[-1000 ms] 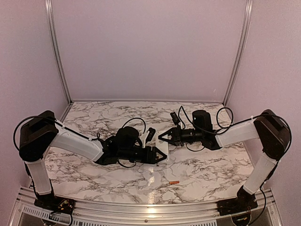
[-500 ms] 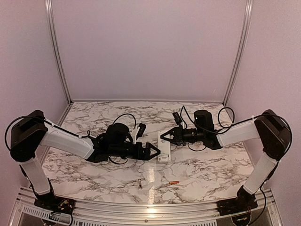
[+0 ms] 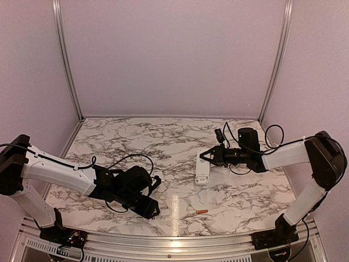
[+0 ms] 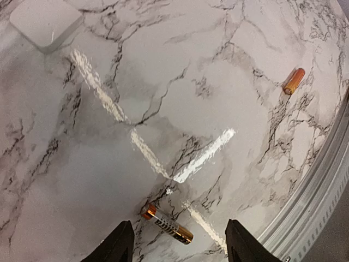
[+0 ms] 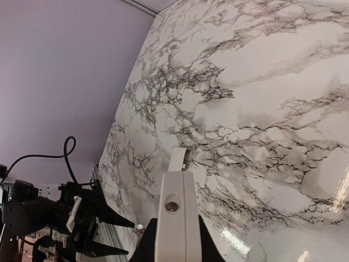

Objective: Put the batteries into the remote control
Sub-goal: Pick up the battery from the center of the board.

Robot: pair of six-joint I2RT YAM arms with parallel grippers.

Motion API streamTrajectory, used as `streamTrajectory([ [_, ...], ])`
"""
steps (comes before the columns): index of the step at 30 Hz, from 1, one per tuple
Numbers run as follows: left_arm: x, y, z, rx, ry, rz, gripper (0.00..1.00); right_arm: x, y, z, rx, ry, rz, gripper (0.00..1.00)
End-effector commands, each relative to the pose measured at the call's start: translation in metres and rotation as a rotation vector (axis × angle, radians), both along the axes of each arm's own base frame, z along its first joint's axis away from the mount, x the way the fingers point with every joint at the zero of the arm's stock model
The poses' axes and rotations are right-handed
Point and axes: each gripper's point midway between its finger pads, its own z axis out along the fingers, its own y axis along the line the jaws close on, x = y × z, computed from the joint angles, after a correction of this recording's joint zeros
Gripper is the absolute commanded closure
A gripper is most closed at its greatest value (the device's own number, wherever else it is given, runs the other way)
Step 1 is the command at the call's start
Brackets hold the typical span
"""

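Observation:
The gold battery (image 4: 166, 224) lies flat on the marble table, between the open fingers of my left gripper (image 4: 180, 225), which touch neither end. In the top view the left gripper (image 3: 155, 210) sits low near the front edge and hides that battery. The orange-red battery (image 3: 202, 211) (image 4: 294, 81) lies loose to its right. My right gripper (image 3: 206, 156) (image 5: 175, 240) is shut on the upper end of the white remote control (image 3: 202, 172) (image 5: 174, 207). The remote control's loose battery cover also shows in the left wrist view.
An aluminium rail (image 3: 174, 240) (image 4: 316, 196) runs along the table's near edge, close to the left gripper. Purple walls (image 3: 174, 54) close the back and sides. Loose black cables (image 3: 131, 158) loop off both wrists.
The left gripper has left the remote and swung back left toward the near edge, down over the gold battery now lying on the table. The right gripper carried the remote slightly right.

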Motion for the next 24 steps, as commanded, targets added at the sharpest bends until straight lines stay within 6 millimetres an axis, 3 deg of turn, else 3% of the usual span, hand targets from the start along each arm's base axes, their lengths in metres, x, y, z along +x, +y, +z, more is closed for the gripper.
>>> streamTrajectory([
  [1, -0.027, 0.045, -0.029, 0.177, 0.100, 0.093, 0.42, -0.001, 0.000, 0.009, 0.015, -0.034, 0.008, 1.00],
  [6, -0.041, 0.039, -0.042, 0.190, 0.122, 0.087, 0.47, -0.001, -0.001, 0.011, 0.014, -0.043, 0.009, 1.00],
  [12, -0.032, 0.036, -0.059, 0.274, 0.068, 0.088, 0.54, -0.002, -0.001, 0.013, 0.018, -0.045, 0.009, 1.00],
  [18, -0.032, 0.048, -0.070, 0.385, 0.032, 0.058, 0.75, -0.003, -0.001, 0.015, 0.015, -0.050, 0.014, 1.00],
  [24, -0.026, 0.033, -0.062, 0.368, -0.043, -0.019, 1.00, -0.007, 0.008, 0.013, 0.036, -0.038, 0.046, 1.00],
])
